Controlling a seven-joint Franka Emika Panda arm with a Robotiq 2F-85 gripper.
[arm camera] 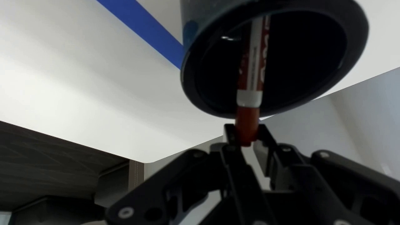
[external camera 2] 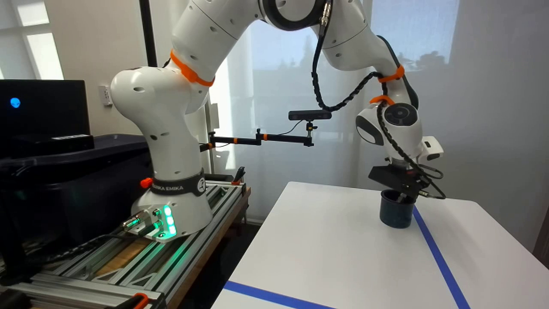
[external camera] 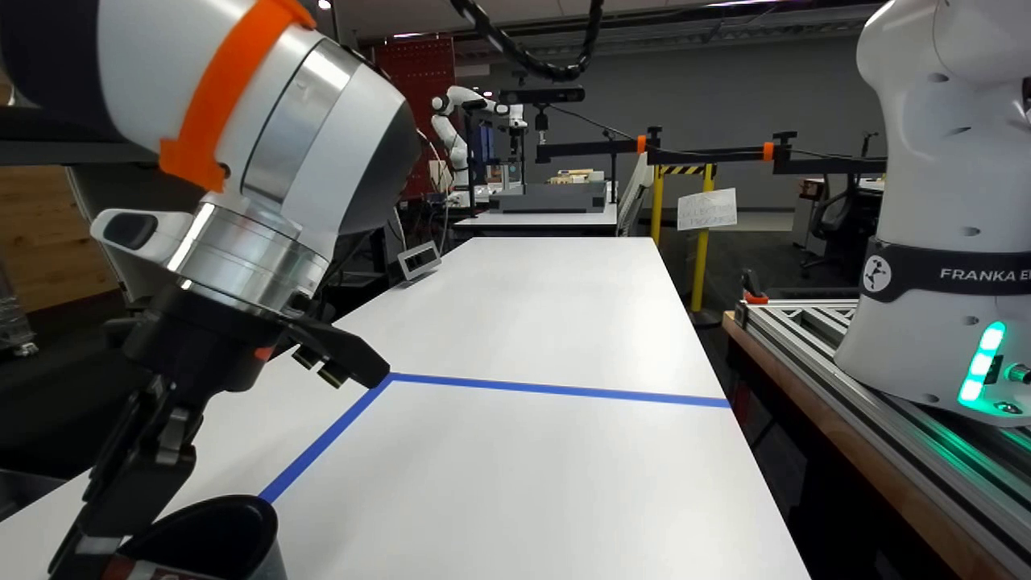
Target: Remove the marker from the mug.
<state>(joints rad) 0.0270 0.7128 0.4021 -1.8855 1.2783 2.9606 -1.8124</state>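
With the gripper [arm camera: 247, 134] closest in the wrist view, pinches the marker [arm camera: 252, 79] by its orange-red end, jaws tight against both sides. Reaches inside the mug [external camera 2: 395, 212], upright on the table [external camera 2: 334, 240], hiding the marker's far end behind the rim. Points, long axis aslant, from jaws into the mouth.

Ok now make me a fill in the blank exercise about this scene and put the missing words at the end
In the wrist view, one end of the marker sits between ____ fingers.
Part of the marker is ____ the mug, rather than outside it.
The tape on the white table is coloured ____.
The lights on the arm's base glow ____.
Missing words: two; inside; blue; green.
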